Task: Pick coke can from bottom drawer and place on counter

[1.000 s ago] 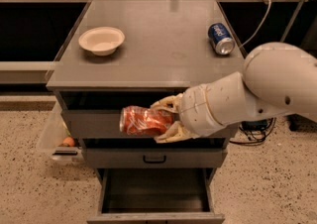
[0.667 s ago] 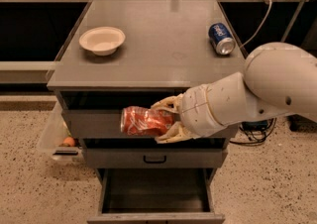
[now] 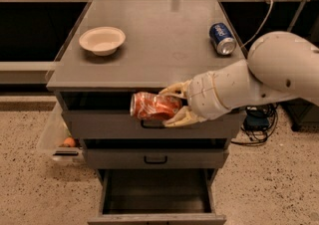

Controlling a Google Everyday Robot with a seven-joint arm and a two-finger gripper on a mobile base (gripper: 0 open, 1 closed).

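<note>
My gripper (image 3: pixel 174 104) is shut on the coke can (image 3: pixel 152 106), a red can with white markings held on its side. It hangs in front of the cabinet's top drawer, just below the front edge of the counter (image 3: pixel 159 45). The bottom drawer (image 3: pixel 157 196) is pulled open below it, with a dark interior in which nothing shows. My white arm reaches in from the right.
A white bowl (image 3: pixel 102 40) sits on the counter's left. A blue soda can (image 3: pixel 222 38) lies on its side at the counter's right. The middle drawer (image 3: pixel 155 158) is closed. A clear bin (image 3: pixel 59 137) with an orange object stands on the floor at left. Cables lie at right.
The gripper has moved the coke can slightly closer to the counter's front edge. Nothing else has moved.
</note>
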